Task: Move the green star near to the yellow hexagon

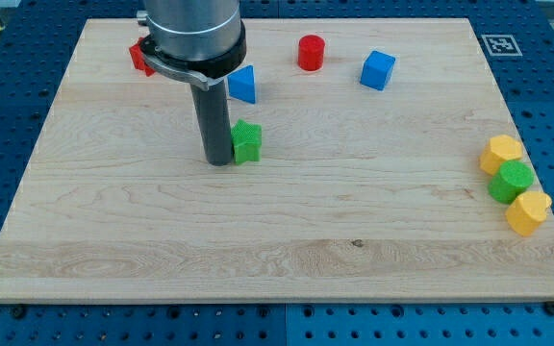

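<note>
The green star (247,140) lies on the wooden board, left of centre in the upper half. My tip (218,161) rests on the board right against the star's left side. The yellow hexagon (500,153) sits far off at the view's right edge, above a green round block (511,181) that touches it. The rod rises from the tip to the arm's wide grey body at the view's top.
A yellow heart-like block (527,211) lies just below the green round block. A blue triangular block (243,85), a red cylinder (311,52) and a blue cube (377,69) lie along the top. A red block (141,58) is partly hidden behind the arm.
</note>
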Tool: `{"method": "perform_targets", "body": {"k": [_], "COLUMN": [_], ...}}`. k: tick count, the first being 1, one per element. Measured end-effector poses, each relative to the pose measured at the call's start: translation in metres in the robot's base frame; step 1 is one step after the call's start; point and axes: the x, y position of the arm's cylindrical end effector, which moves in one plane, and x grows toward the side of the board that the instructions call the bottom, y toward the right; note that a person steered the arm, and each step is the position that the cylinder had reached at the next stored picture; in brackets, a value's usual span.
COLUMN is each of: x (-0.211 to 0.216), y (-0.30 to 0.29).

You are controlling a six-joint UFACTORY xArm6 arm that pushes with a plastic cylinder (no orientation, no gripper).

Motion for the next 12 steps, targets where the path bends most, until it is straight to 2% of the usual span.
{"method": "perform_targets", "body": {"k": [3,5,8,9,10,12], "x": [-0.011,-0.016,-0.025,-0.025,-0.025,-0.032], "y": [0.021,0.057,0.053,0.104,0.125,0.068]}}
